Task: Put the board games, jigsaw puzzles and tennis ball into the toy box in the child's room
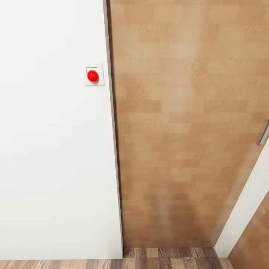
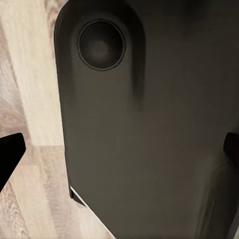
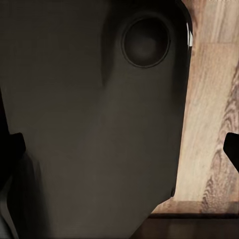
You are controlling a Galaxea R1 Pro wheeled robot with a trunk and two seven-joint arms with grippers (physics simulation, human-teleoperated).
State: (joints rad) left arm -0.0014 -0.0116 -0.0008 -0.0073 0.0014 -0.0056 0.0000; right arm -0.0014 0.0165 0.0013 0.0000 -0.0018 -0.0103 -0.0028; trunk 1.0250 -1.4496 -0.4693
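Observation:
I face a white wall and a closed light-wood door; the toys, the toy box, the bed and the table are out of view. My left gripper is open, its dark fingertips at the picture's two edges with nothing between them. It hangs over a dark rounded part of my own body and wood-plank floor. My right gripper is open too, empty, above the same kind of dark body part.
A red round button sits in a white plate on the wall beside the door frame. A grey door handle shows at the right edge. A strip of brown plank floor runs along the bottom.

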